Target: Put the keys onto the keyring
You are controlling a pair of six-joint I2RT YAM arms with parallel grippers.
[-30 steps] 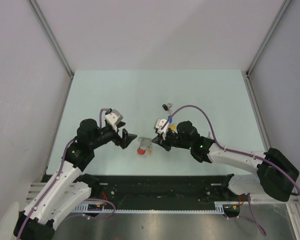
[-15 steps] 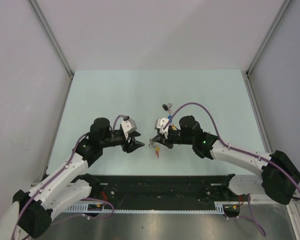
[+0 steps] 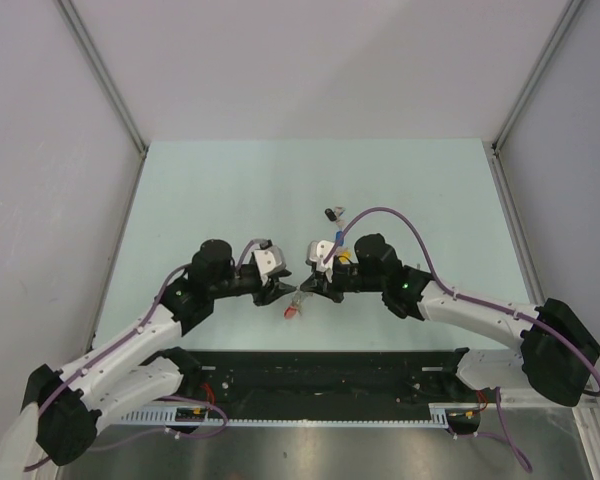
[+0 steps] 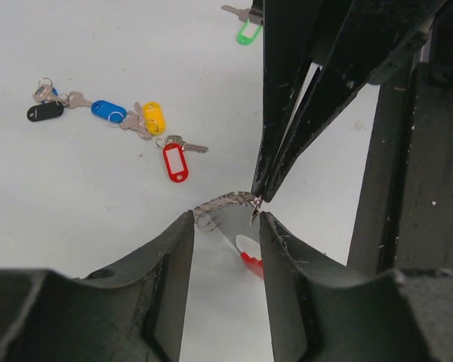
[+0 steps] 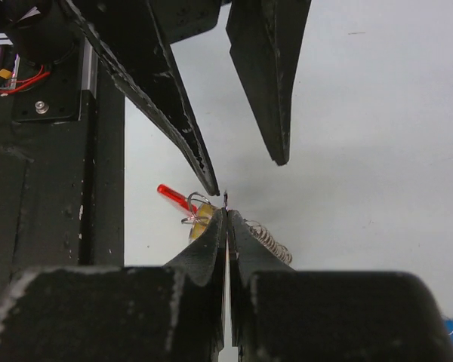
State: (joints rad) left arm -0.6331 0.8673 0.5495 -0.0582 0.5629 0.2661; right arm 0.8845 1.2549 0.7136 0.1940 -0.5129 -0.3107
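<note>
Five keys are counted, each with a tag of its own colour: one black-tagged key, one blue-tagged key, one yellow-tagged key, one red-tagged key and one green-tagged key. One keyring is counted, with one red band. Two grippers are counted, the left gripper and the right gripper, with two fingers each.

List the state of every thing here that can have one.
Left gripper, jaws open.
Right gripper, jaws shut on the keyring.
Keyring, pinched by its metal loops.
Red-tagged key, lying loose.
Yellow-tagged key, loose.
Blue-tagged key, loose.
Black-tagged key, loose.
Green-tagged key, loose.
</note>
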